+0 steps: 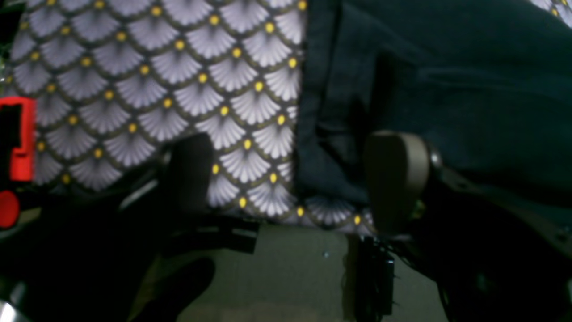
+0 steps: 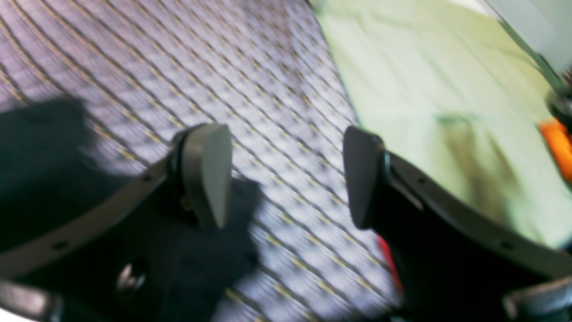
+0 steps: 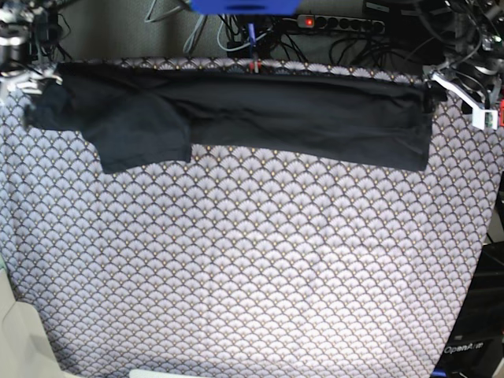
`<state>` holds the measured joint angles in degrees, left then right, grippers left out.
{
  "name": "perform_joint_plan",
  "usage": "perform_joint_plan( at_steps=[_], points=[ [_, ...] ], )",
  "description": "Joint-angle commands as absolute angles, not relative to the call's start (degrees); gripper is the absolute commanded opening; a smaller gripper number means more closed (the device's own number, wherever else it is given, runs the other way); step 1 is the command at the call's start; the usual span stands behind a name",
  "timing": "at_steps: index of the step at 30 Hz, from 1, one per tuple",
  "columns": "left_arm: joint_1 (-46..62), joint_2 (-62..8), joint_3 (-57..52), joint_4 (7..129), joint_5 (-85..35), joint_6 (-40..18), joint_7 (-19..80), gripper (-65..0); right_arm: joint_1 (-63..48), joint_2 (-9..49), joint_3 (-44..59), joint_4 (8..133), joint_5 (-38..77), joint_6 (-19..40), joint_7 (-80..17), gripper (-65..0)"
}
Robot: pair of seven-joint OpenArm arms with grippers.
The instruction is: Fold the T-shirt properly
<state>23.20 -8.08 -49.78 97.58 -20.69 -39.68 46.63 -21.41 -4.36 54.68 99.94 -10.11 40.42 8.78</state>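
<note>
Black cloth, the T-shirt [image 3: 260, 110], lies as a long band across the far edge of your table [image 3: 252, 268], its long axis running arm to arm. Your left fingers [image 1: 290, 179] stand apart astride its edge; your right fingers [image 2: 286, 172], also apart, have its end just beside them.

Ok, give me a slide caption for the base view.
Black T-shirt stretched as a long band across the far edge of the fan-patterned tablecloth, one arm at each end.
</note>
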Motion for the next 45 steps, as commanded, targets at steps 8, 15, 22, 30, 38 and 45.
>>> perform_joint_plan(
  at_steps=[8, 15, 22, 30, 38, 45],
  points=[
    [24.22, -8.75, -50.07, 98.07, -21.41, -40.00, 45.93, -13.0, -19.21, -4.44, 39.52, 104.40, -8.92, 40.00, -3.56, -25.7],
    [25.63, -8.75, -50.07, 98.68, -21.41, -40.00, 45.41, -13.0, -12.35, -1.01, 33.45, 103.78, -8.66, 40.00, -24.57, -25.6],
    [25.54, -8.75, -50.07, 98.68, -21.41, -40.00, 45.41, -13.0, -8.13, -1.01, 32.92, 101.76, -8.57, 40.00, -30.11, -25.6],
    [25.45, -8.84, -50.07, 98.68, -21.41, -40.00, 45.41, -13.0, -3.47, -0.92, 32.92, 93.49, -8.57, 40.00, -33.54, -25.6],
    [25.19, -8.84, -50.07, 98.51, -21.41, -40.00, 45.41, -13.0, -3.82, -2.86, 32.92, 93.05, -8.48, 40.00, -33.54, -25.6],
    [25.19, -8.75, -50.07, 98.68, -21.41, -40.00, 45.41, -13.0, -3.47, -3.38, 32.92, 85.76, -8.48, 40.00, -33.10, -25.6]
  ],
)
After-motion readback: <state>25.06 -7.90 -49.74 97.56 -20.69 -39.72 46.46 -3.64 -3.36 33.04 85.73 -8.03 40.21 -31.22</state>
